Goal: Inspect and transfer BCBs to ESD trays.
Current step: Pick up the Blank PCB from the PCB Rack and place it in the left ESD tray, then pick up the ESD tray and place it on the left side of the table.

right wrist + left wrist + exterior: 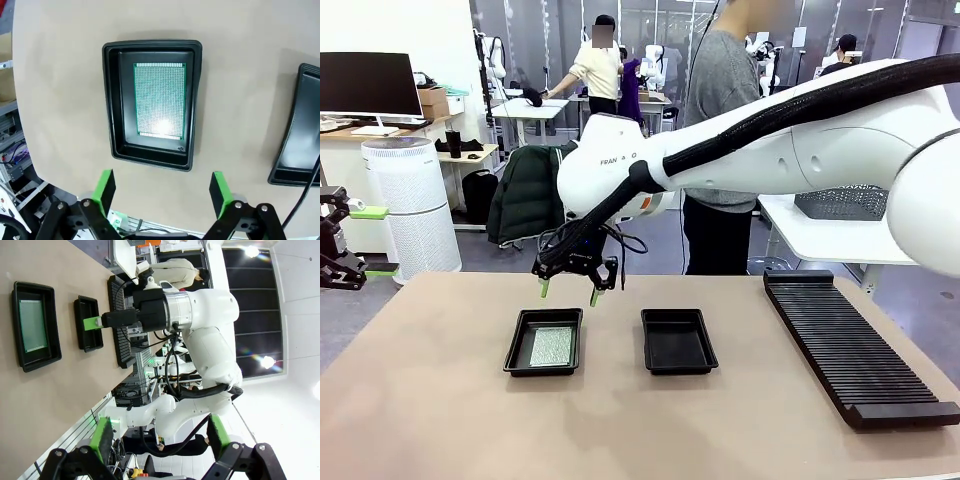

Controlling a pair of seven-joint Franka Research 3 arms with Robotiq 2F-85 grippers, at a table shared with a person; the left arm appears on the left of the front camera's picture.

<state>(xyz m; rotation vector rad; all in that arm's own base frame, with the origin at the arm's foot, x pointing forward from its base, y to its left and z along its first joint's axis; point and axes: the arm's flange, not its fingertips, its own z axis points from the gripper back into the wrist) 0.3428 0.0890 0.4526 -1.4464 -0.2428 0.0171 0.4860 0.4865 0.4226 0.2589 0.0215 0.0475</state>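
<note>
Two black ESD trays lie side by side mid-table. The left tray (518,345) holds a pale green BCB (552,347) lying flat; the right tray (678,342) has nothing in it. My right arm reaches across the middle, and its gripper (568,292) hangs open just above the far edge of the left tray, holding nothing. In the right wrist view, the right gripper (162,192) looks down on the BCB (160,100) in its tray (112,100). My left gripper (160,437) is open at the table's left side, away from the trays (54,325).
A long black ribbed rack (855,345) runs along the table's right side. A person in a grey top (720,130) stands behind the far edge. A grey mesh basket (840,202) sits on a white table behind the rack.
</note>
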